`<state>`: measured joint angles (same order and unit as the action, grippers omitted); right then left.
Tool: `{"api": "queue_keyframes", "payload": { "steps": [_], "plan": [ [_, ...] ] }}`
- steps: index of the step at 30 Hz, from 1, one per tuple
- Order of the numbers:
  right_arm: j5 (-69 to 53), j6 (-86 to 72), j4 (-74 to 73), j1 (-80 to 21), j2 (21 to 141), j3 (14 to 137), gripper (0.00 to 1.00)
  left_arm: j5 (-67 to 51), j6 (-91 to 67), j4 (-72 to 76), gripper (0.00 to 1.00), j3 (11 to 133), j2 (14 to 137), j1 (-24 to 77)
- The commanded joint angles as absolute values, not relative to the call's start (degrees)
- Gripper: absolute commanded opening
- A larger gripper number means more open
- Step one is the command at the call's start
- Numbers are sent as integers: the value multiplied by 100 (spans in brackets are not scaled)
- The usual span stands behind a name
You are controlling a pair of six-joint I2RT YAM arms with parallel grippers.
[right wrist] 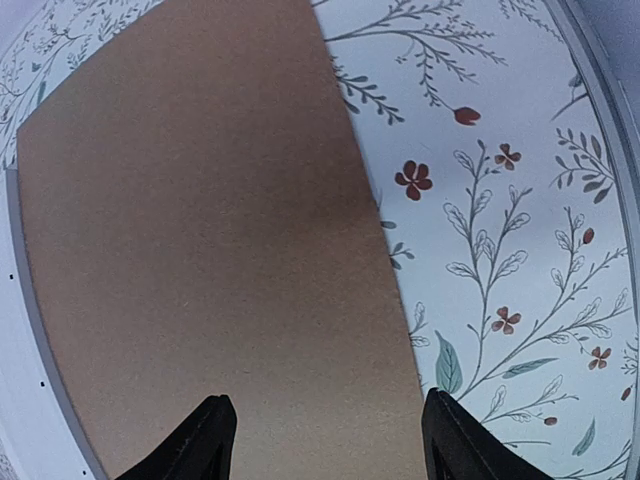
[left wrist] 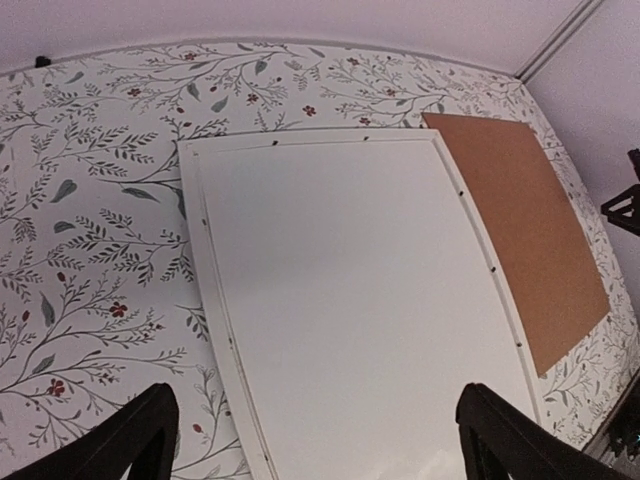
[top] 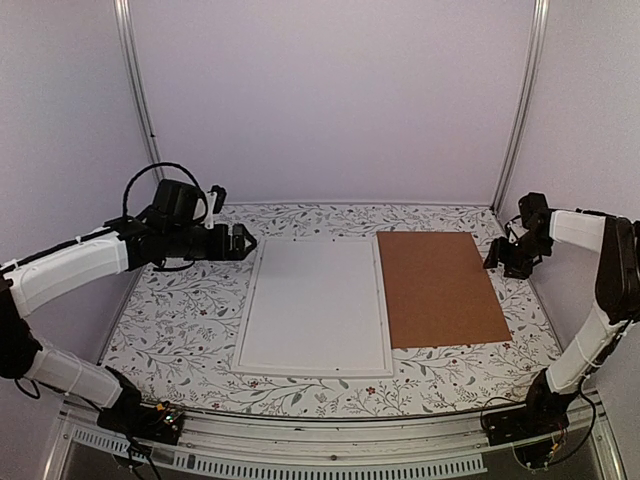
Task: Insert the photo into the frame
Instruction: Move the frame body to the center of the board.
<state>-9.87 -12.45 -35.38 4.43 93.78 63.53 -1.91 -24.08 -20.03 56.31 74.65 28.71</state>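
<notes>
The white frame (top: 312,371) lies flat in the middle of the table. Inside its narrow border lies the photo (top: 315,300), plain white side up, its picture side hidden. My left gripper (top: 245,243) hovers open at the frame's far left corner with nothing between its fingers. The left wrist view looks down on the frame's border (left wrist: 205,280) and the photo (left wrist: 350,300), with the left gripper (left wrist: 315,440) spread wide above them. My right gripper (top: 497,262) is open and empty at the table's right side. In its wrist view the right gripper (right wrist: 325,430) hangs over the brown panel's right edge.
A brown hardboard panel (top: 440,288) lies flat just right of the frame, close to its border; it also shows as the brown hardboard panel (right wrist: 200,230) under the right wrist. The table (top: 170,320) has a floral cover. White walls and metal posts enclose the back and sides.
</notes>
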Motion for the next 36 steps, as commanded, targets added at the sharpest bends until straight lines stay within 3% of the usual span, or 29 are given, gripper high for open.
{"api": "queue_keyframes", "payload": {
  "steps": [1,9,17,30,36],
  "plan": [
    [-1115,-1411,-3030,503,9181,6080,67,-22,-2797,-1487,100,5856,7765,3711],
    [-1095,-1680,-2627,630,9089,5725,67,451,-3168,-1557,99,7163,9577,5344],
    [-1555,-1768,-2319,773,9161,5371,66,565,-3016,-2130,95,9408,11677,6374],
    [-1643,-1877,-2092,773,9152,5102,66,179,-2808,-2636,91,11907,14087,6852],
    [-1586,-1889,-2092,773,9071,5066,66,509,-2941,-2777,89,12166,14438,6824]
  ]
}}
